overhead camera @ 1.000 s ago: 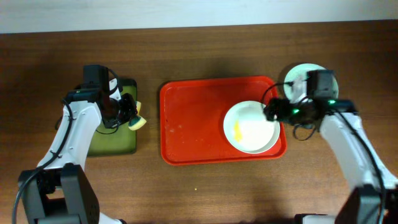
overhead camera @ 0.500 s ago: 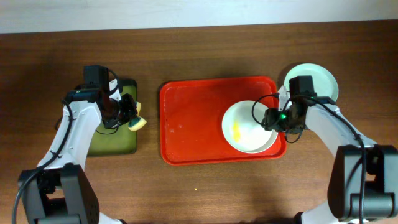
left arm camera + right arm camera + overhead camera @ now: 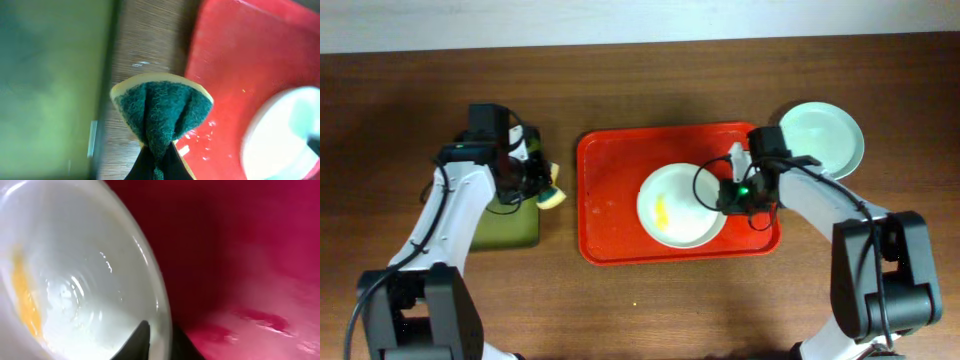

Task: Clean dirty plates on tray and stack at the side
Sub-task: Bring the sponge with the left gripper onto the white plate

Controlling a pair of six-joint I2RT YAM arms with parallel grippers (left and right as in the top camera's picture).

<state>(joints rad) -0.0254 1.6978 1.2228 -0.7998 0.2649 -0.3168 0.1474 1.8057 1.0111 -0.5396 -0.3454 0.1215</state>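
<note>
while one mint plate (image 3: 823, 138) already sits on the desk (image 3: 420, 80) just off the far right corner of the red tray (image 3: 615, 200) and looks clean from above, the job seems only partly done. a white plate (image 3: 675, 205) with a yellow smear (image 3: 663, 210) lies unwiped in the middle of the tray, and i cannot tell whether another plate hides beneath it. the right arm bends in from the right, its right claw (image 3: 733, 192) clamped on that plate's right rim. the left arm reaches over the olive-green tray (image 3: 500, 225), its left claw (image 3: 535, 183) closed on a sponge (image 3: 550, 190) held over the gap between the two trays. seen from the left wrist, the sponge is pinched into a fold, green scouring face outward, with bare desk below it, the red tray to its right and the plate's edge blurred at the lower right. seen from the right wrist, the dark fingers (image 3: 141, 337) straddle the plate's rim, one inside and one outside, and the smear shows on the far inner wall. wiping and stacking this plate remain.
</note>
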